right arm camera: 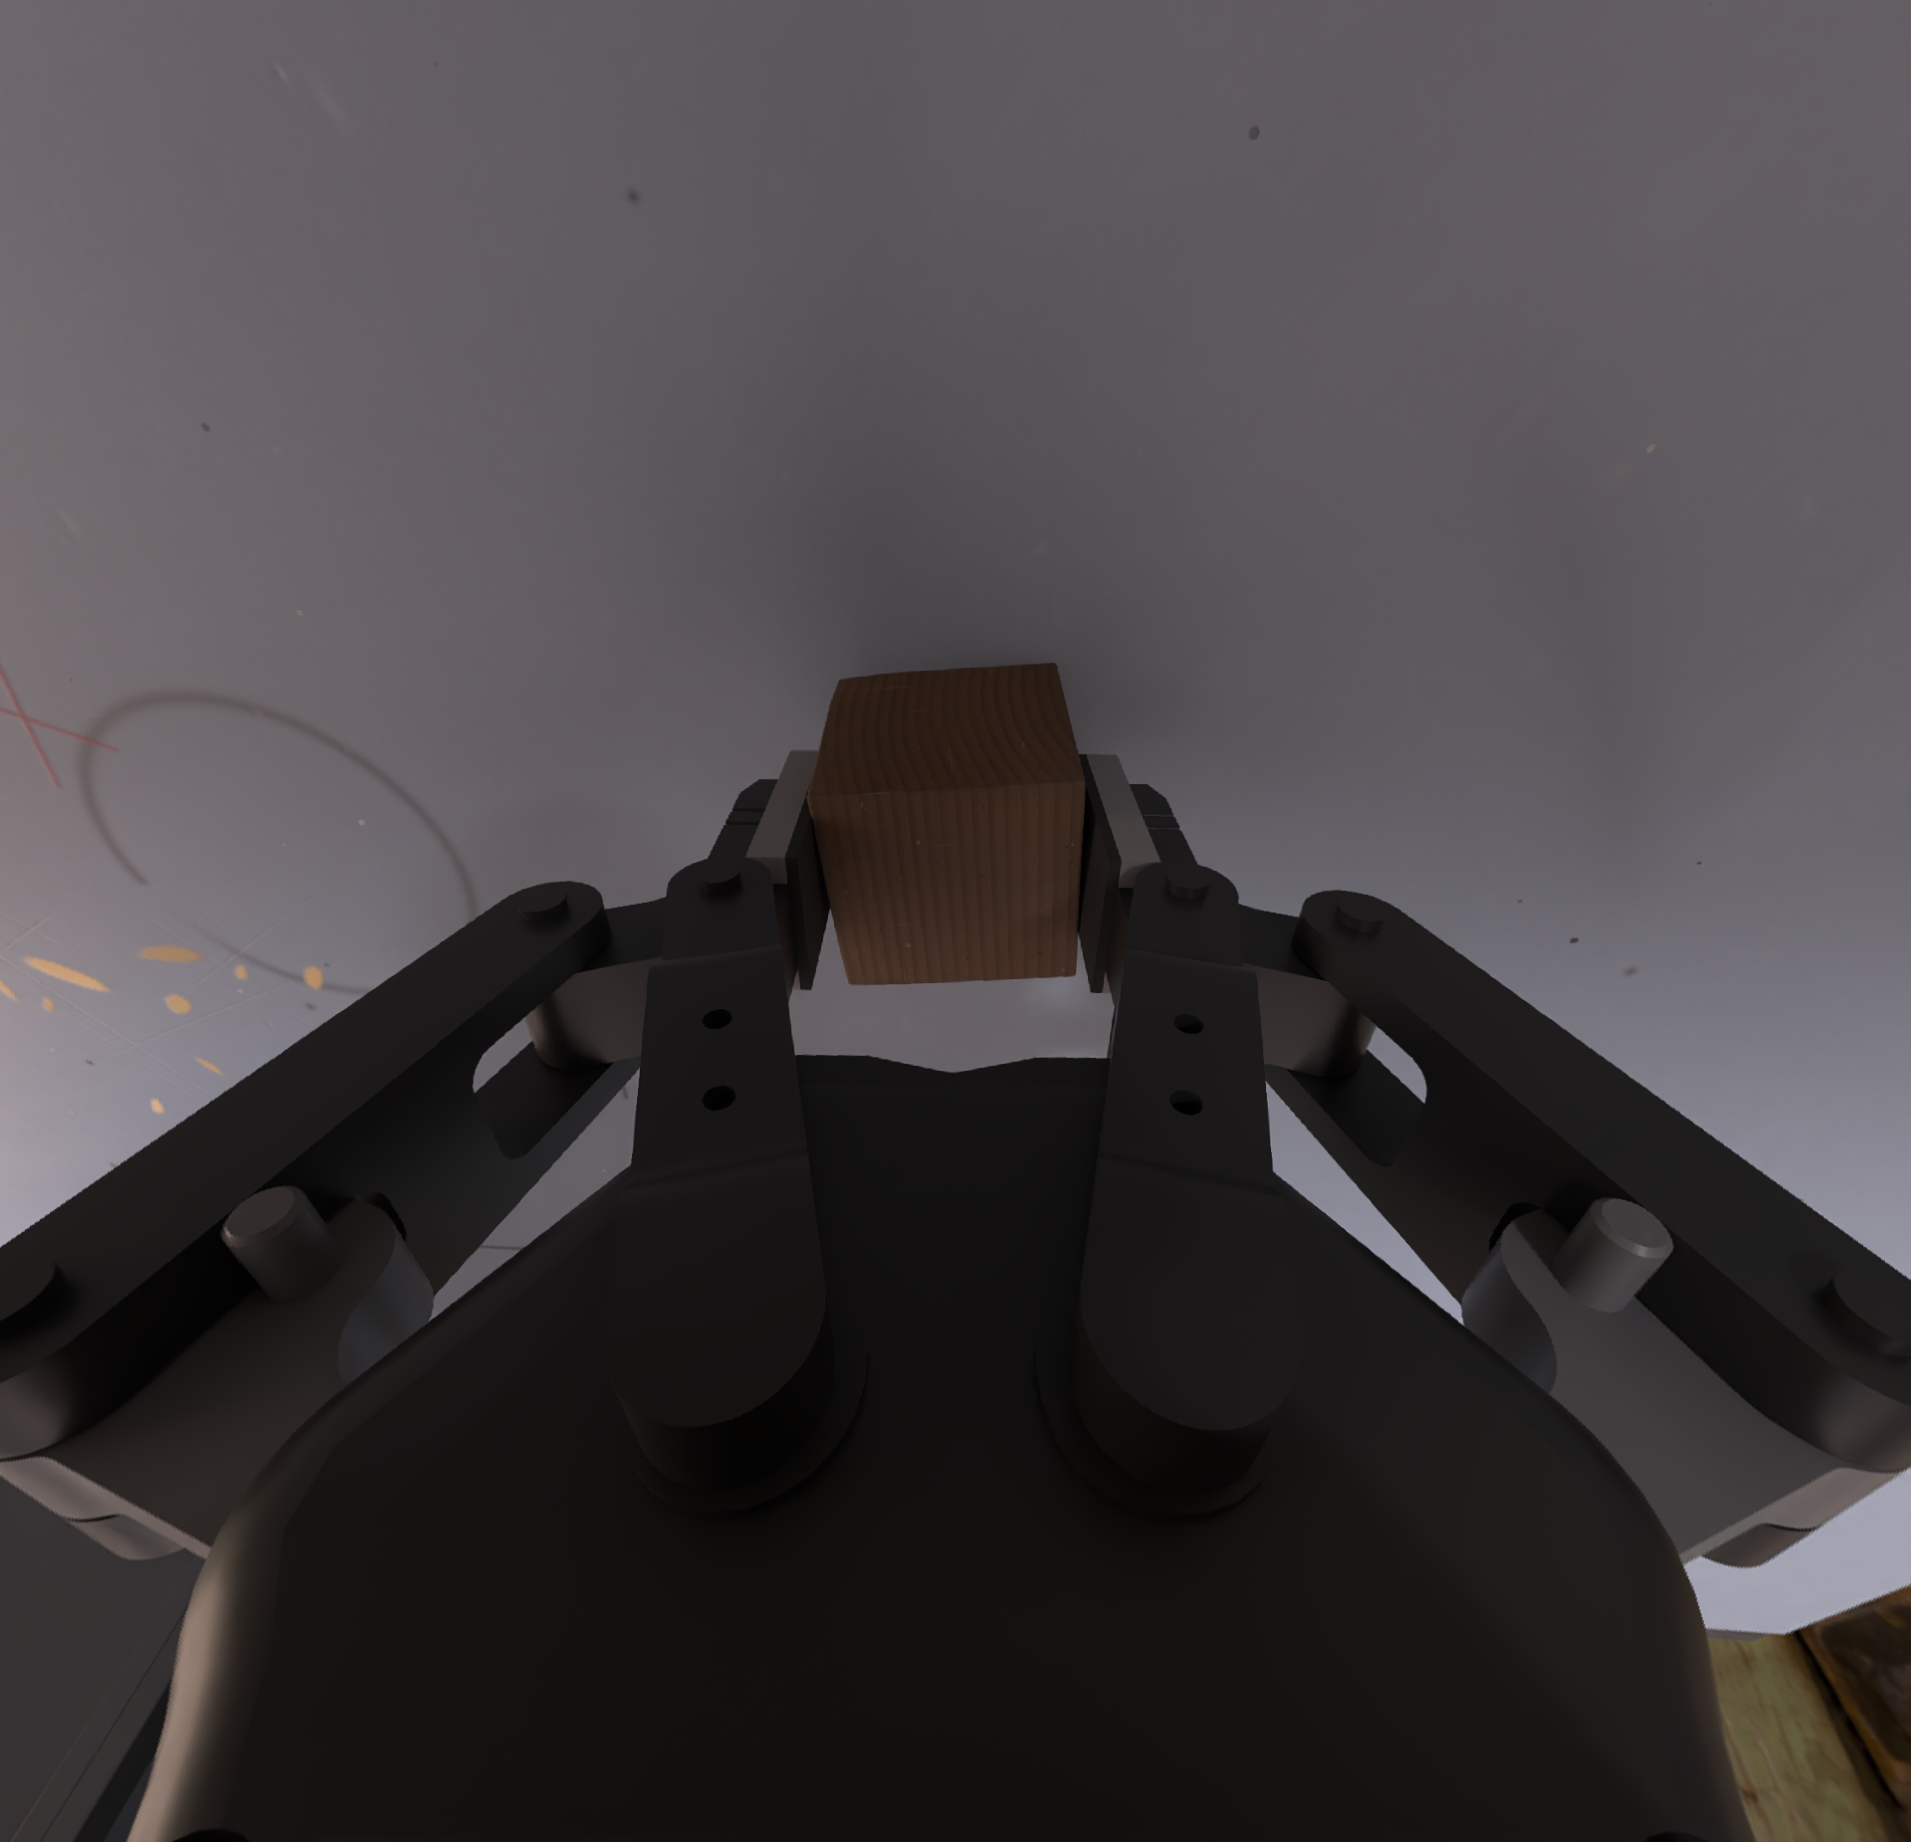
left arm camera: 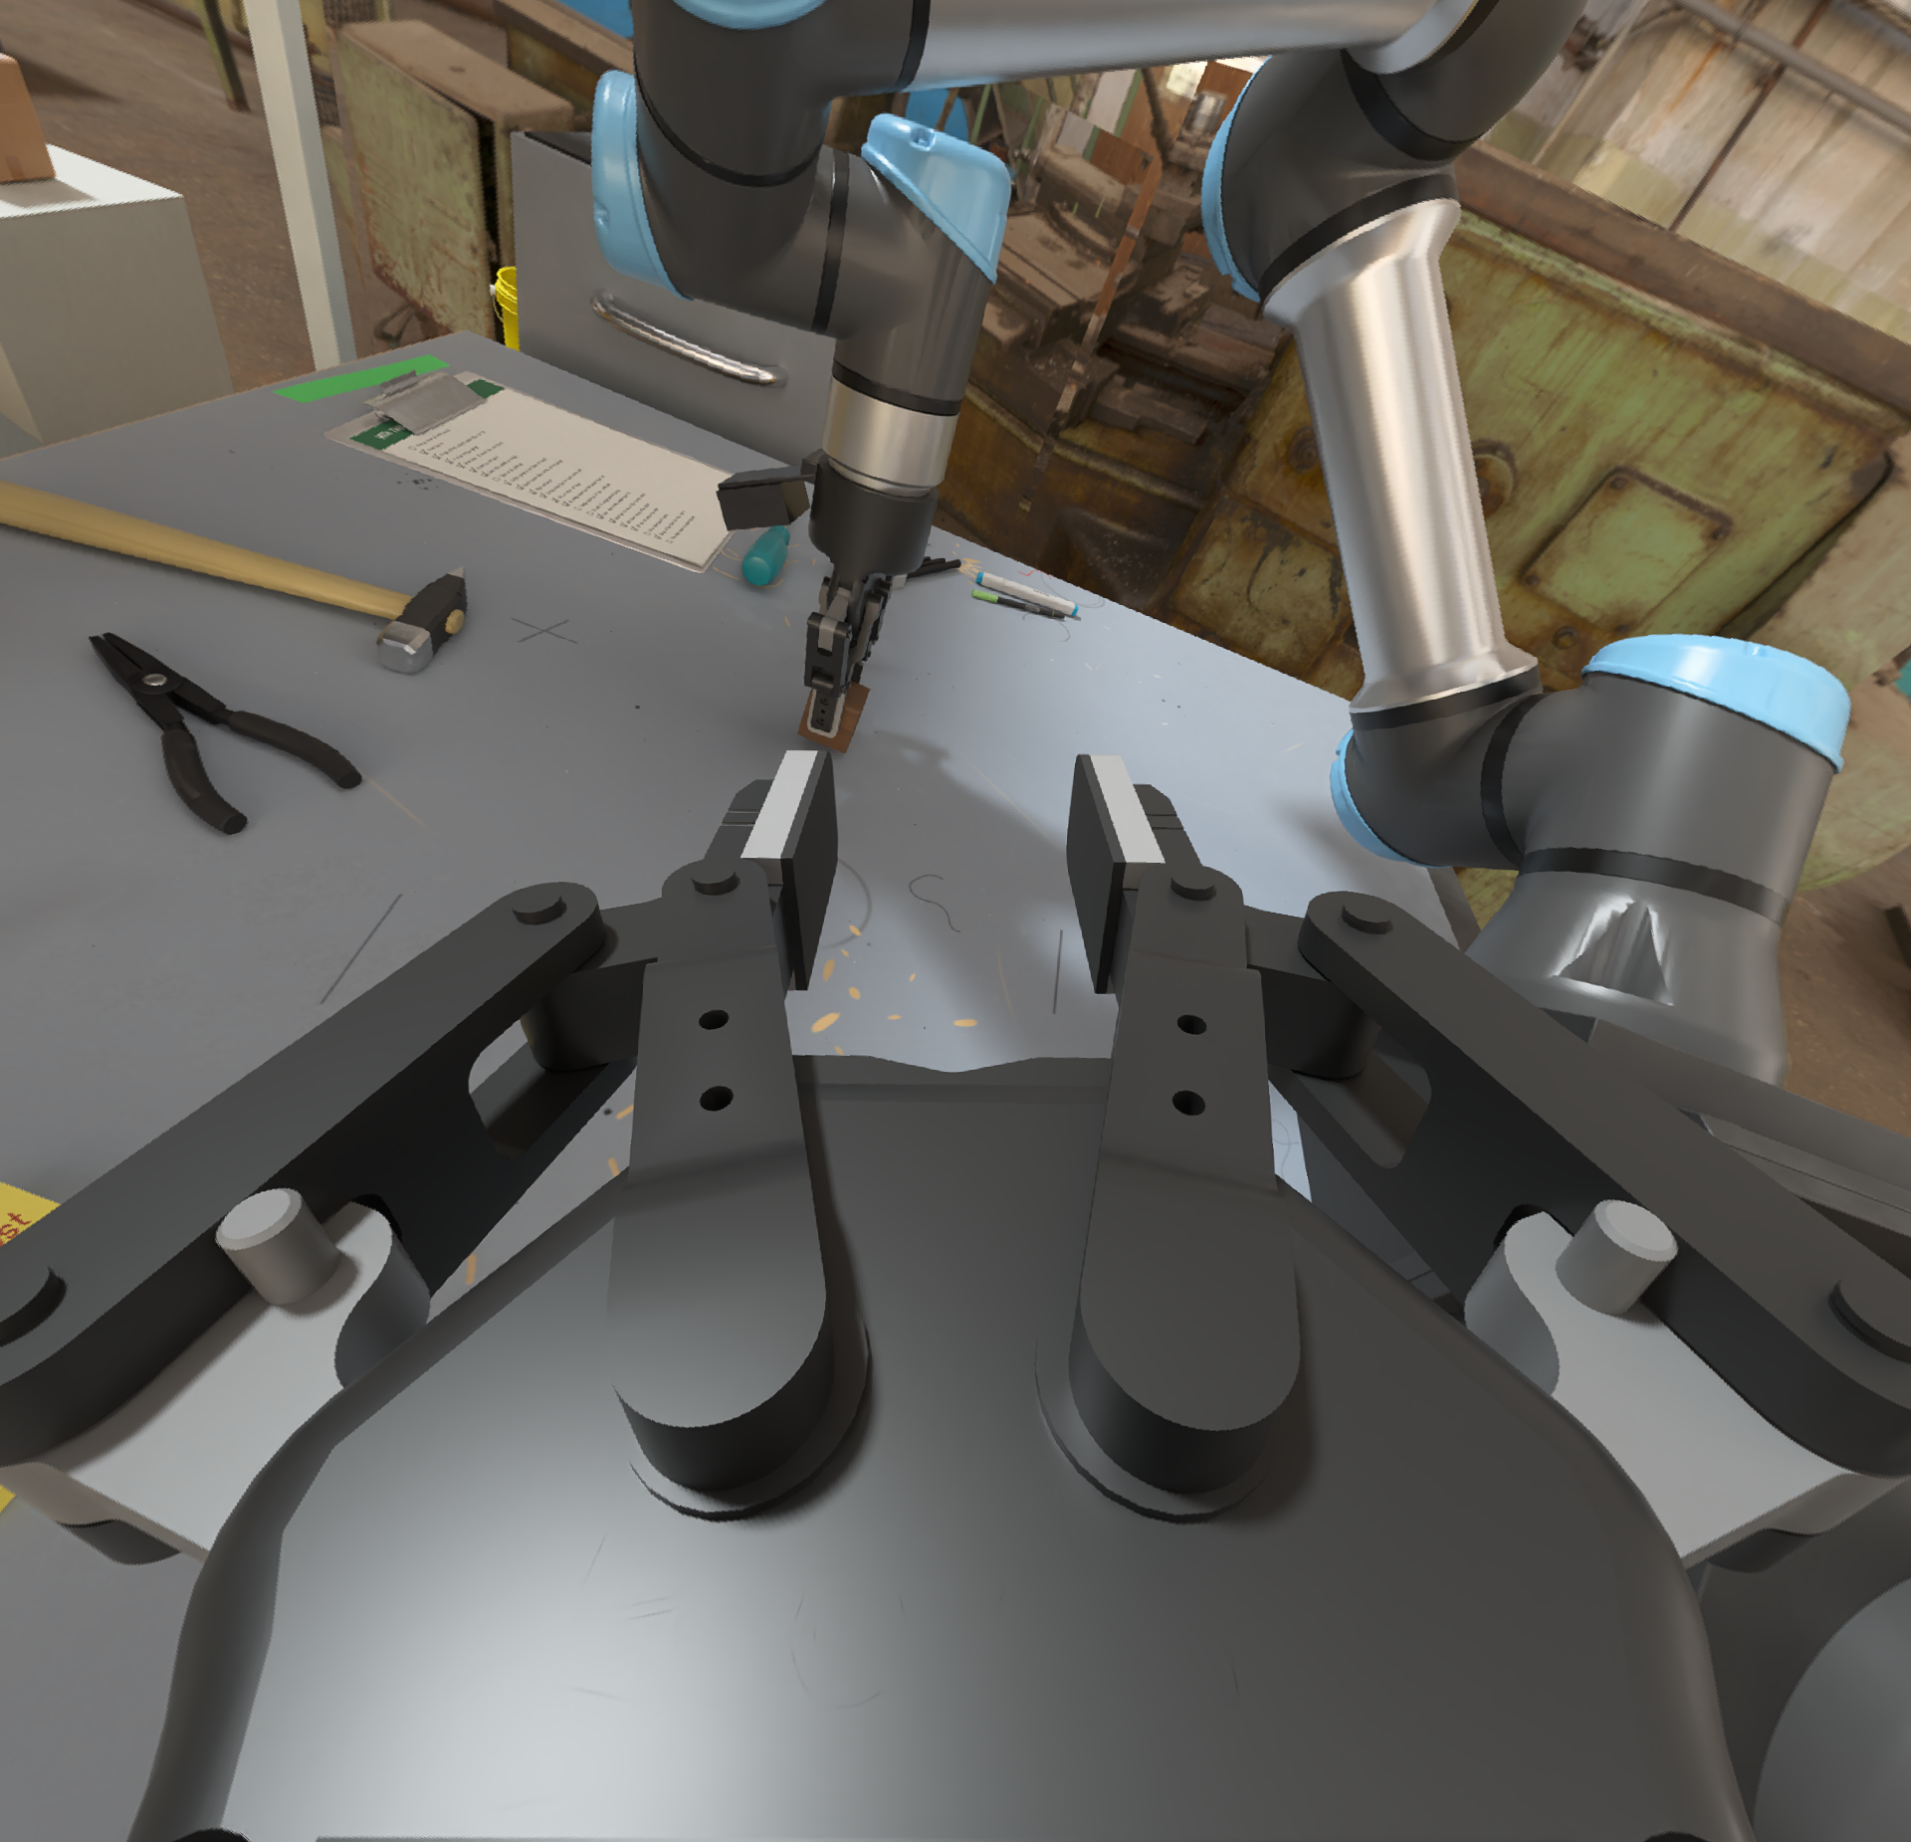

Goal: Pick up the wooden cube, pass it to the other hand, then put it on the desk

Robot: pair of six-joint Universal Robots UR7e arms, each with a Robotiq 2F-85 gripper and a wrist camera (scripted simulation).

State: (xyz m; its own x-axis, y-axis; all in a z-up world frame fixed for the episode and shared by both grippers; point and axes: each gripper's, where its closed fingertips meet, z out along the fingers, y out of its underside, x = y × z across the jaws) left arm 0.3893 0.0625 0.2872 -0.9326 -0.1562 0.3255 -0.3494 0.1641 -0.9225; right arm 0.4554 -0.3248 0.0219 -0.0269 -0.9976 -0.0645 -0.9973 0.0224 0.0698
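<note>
The wooden cube point(right arm camera: 946, 841) is a small brown block held between the pads of my right gripper point(right arm camera: 946, 774), which is shut on it. The cube is at the grey desk point(right arm camera: 931, 345), its far end touching or just above the surface. In the left wrist view the right gripper point(left arm camera: 827, 725) points straight down at the middle of the desk, and the cube point(left arm camera: 854, 719) shows beside its finger. My left gripper point(left arm camera: 951, 810) is open and empty. It hovers above the desk point(left arm camera: 620, 810), a short way in front of the cube.
A hammer point(left arm camera: 414, 624) and black pliers point(left arm camera: 207, 738) lie on the left of the desk. A clipboard point(left arm camera: 548, 469), a teal handle point(left arm camera: 765, 555) and markers point(left arm camera: 1024, 593) lie at the back. The desk's right edge runs under the right arm point(left arm camera: 1417, 510).
</note>
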